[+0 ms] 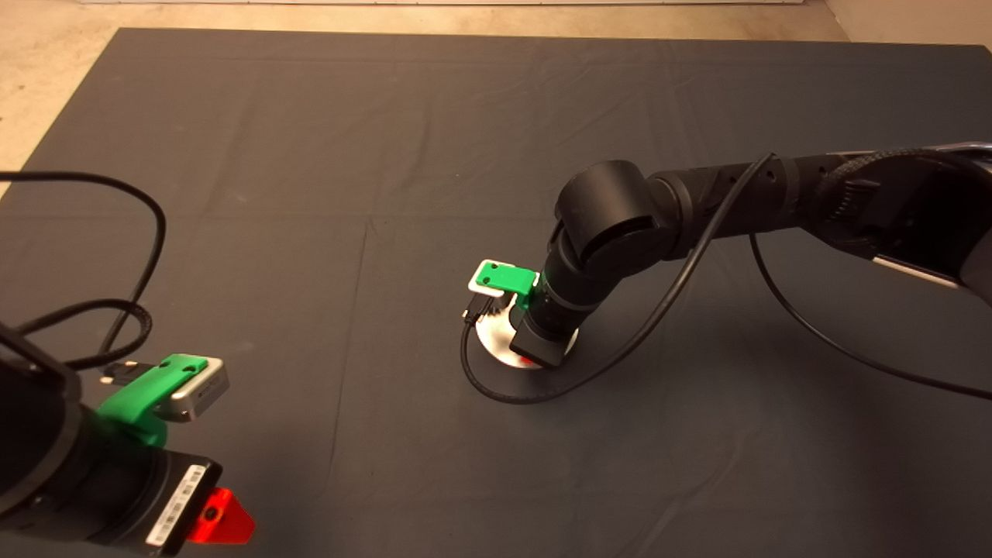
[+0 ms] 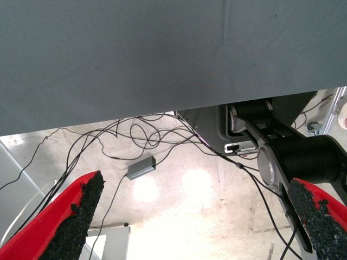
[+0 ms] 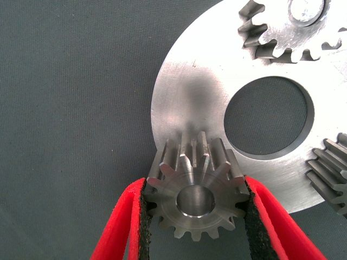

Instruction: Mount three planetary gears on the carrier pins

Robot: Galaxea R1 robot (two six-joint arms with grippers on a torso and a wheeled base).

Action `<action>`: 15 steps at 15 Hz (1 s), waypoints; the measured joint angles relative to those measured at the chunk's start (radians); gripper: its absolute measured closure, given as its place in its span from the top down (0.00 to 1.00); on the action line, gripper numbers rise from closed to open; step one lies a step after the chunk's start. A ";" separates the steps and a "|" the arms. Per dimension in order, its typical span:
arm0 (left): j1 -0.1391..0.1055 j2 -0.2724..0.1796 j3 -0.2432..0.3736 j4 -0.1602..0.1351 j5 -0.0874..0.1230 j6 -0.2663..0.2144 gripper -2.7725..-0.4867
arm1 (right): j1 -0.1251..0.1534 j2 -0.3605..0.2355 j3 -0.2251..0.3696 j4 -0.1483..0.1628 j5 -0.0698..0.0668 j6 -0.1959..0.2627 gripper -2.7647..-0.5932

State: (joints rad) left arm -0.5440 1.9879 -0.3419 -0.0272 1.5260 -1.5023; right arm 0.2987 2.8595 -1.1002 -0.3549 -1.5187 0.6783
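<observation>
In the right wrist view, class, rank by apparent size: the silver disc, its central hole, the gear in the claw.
1. Silver disc, largest, though cropped.
2. Gear in the right claw and central hole: look alike; the gear is nearer the camera, so unranked.

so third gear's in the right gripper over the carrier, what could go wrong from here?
1. The pin for the held gear isn't visible under it, so bore and pin may be misaligned and the gear could jam or tilt on the disc.
2. The right gripper pinches toothed flanks only; the gear might rotate or slip.
3. Two seated gears sit close by; the fingers could nudge them.
</observation>
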 joint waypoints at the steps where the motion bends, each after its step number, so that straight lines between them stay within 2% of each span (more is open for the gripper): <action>1: 0.000 0.000 0.000 0.000 0.000 0.000 0.87 | 0.000 0.000 0.000 -0.001 0.000 0.000 0.16; 10: 0.000 -0.002 0.000 -0.001 0.000 0.001 0.87 | -0.005 0.003 0.019 -0.015 -0.011 0.000 0.16; 15: 0.000 -0.002 0.000 -0.001 0.000 0.001 0.87 | -0.005 0.002 0.023 -0.018 -0.012 0.000 0.16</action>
State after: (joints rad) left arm -0.5440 1.9860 -0.3419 -0.0279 1.5260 -1.5015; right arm 0.2934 2.8619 -1.0774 -0.3728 -1.5309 0.6783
